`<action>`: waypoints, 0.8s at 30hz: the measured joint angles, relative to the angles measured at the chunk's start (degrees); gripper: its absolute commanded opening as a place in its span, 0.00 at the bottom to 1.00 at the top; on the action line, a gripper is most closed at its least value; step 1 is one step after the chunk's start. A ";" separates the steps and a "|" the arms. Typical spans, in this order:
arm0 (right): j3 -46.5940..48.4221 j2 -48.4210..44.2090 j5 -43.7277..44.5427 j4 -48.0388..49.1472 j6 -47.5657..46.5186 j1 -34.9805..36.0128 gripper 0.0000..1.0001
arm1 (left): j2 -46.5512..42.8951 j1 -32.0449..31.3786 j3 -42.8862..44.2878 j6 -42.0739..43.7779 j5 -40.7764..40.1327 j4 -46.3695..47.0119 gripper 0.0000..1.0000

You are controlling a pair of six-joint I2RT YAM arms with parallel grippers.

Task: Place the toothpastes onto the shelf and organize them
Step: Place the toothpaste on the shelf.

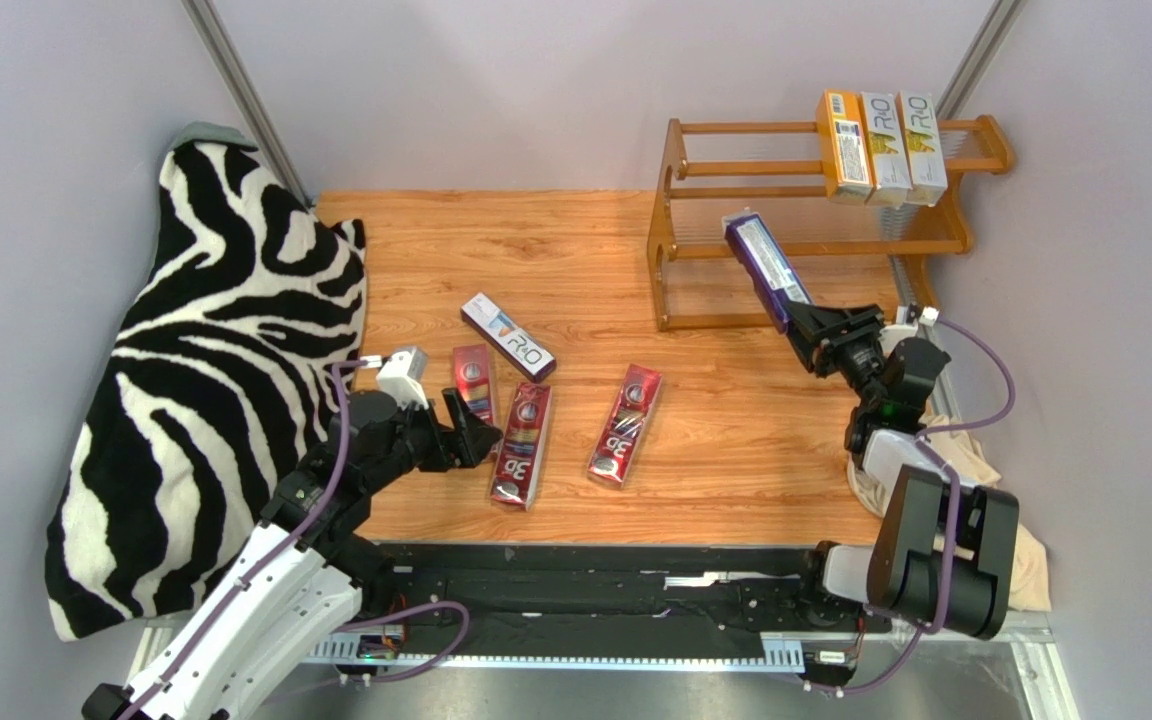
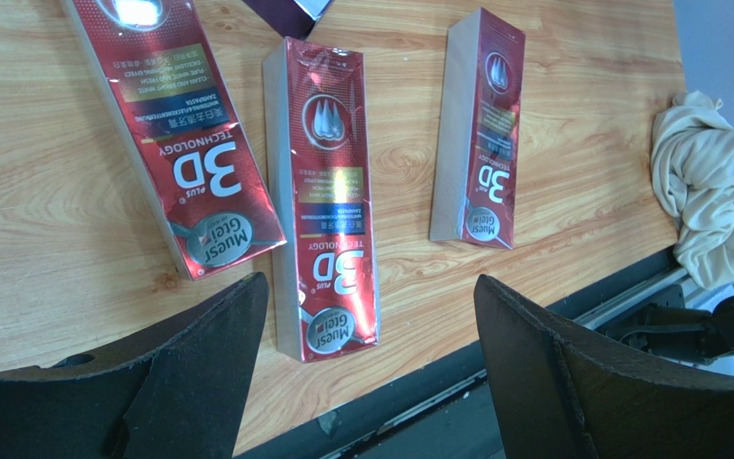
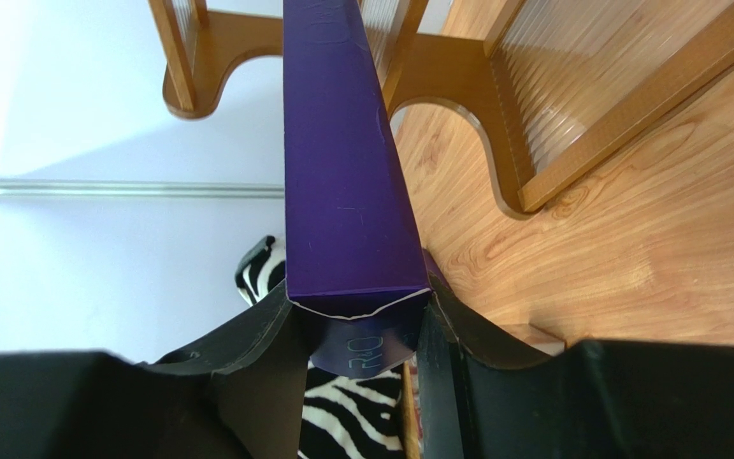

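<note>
The right fingers (image 3: 256,344) pinch a purple carton (image 1: 764,263) at its near end. The rest of the box juts out toward the shelf (image 1: 668,225), tilted up, with its far end close by the middle tier. Three more cartons (image 1: 883,146) lie side by side at the right end of the top tier.

The purple carton is probably light, a hollow card sleeve. It should be stiff along its length, but its walls would dent under a hard squeeze. In the right wrist view the card edge at the pinch looks slightly buckled. Held by one end, the long box can likely swing in the grip, so it should be lowered slowly onto the thin rods.

The left fingers (image 2: 208,354) are spread wide and hold nothing, hovering over the near end of the middle red carton (image 2: 328,191). Two other red cartons (image 2: 175,124) (image 2: 484,134) lie flat on the counter (image 1: 748,435) on either side of it, and a second purple carton (image 1: 509,335) lies beyond them. The red ones have a glossy foil skin that is probably slippery. The safest hold looks to be across the narrow sides near mid-length, with firm but gentle pressure.
</note>
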 measured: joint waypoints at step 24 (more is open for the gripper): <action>9.77 20.39 7.21 12.02 6.95 -2.84 0.31 | 2.43 0.00 -2.27 0.20 1.49 2.29 0.85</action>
